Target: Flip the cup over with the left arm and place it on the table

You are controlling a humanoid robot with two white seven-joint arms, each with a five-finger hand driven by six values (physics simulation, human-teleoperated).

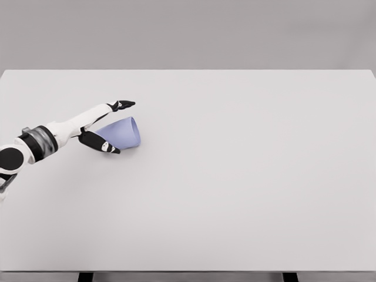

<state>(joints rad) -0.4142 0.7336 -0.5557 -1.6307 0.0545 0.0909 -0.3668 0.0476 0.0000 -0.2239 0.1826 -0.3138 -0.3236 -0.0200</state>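
A lavender cup (126,136) lies on its side on the white table (247,176), left of the middle, with its wide mouth facing right. My left hand (124,127) comes in from the left edge and brackets the cup's narrow end. Its long fingers (123,105) stretch out straight above and behind the cup, and the thumb (103,145) sits in front of it, below. The hand is spread wide and open, not clenched on the cup. I cannot tell whether the thumb touches the cup. My right arm is out of view.
The table's far edge (188,70) runs across the top, and the near edge (188,271) along the bottom. Beyond it is a plain grey wall.
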